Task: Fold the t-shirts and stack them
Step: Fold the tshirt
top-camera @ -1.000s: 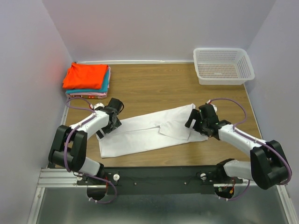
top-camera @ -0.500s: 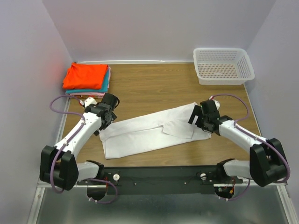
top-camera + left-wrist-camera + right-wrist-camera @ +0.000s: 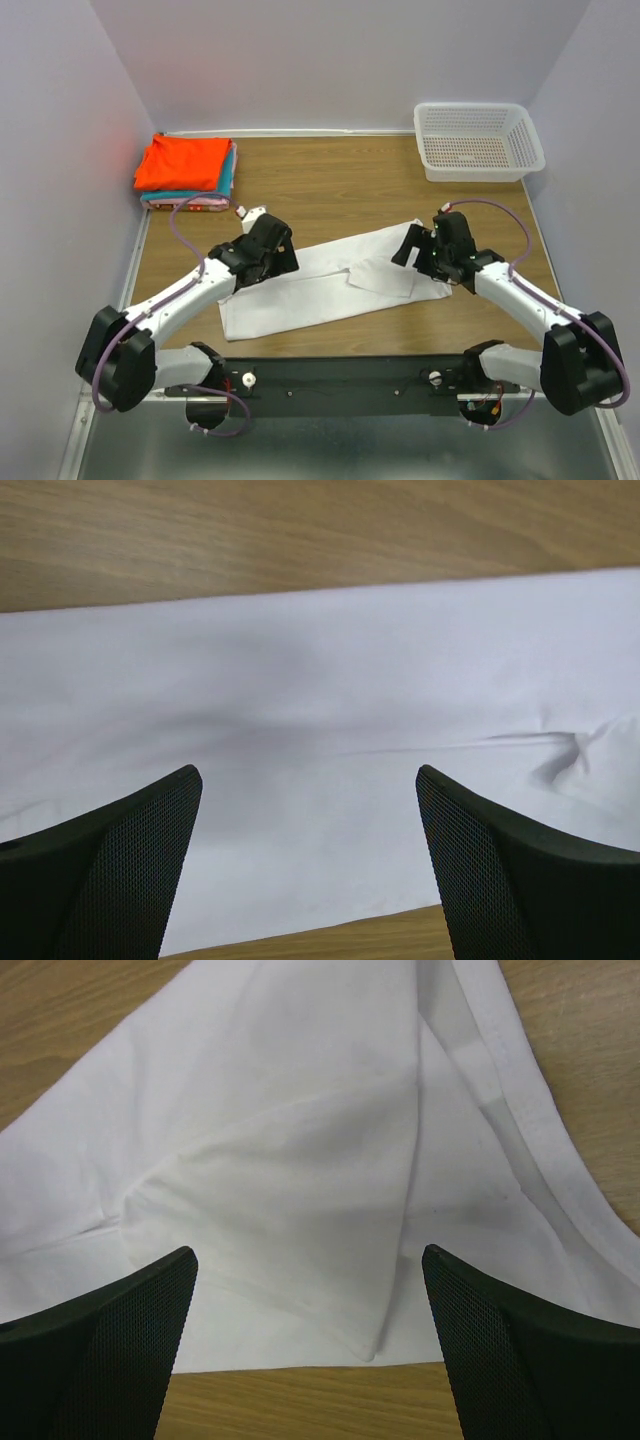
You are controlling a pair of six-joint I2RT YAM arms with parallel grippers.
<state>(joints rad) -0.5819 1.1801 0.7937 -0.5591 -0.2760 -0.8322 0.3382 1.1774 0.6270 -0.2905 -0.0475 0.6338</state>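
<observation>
Wooden desk (image 3: pixel 330 180) holds the white t-shirt (image 3: pixel 320 290) as a long band across mid-frame, folded stack (image 3: pixel 185 165) upper left. Your left gripper (image 3: pixel 308 775) and right gripper (image 3: pixel 310 1255) hover spread and empty; pinch both layers squarely at each end.

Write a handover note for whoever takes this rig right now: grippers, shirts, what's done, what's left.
Left gripper: open, holding nothing, over the left part of the plain white cloth t-shirt.
Right gripper: open, holding nothing, over the same shirt's right end.
White shirt: lies as a long, partly folded band across the wooden table.
Done: folded orange-red t-shirt tops a stack with a teal one and a pink one at the far left corner.
Left: finish folding the white shirt, then put it on the stack.
White plastic mesh basket: far right corner.
</observation>
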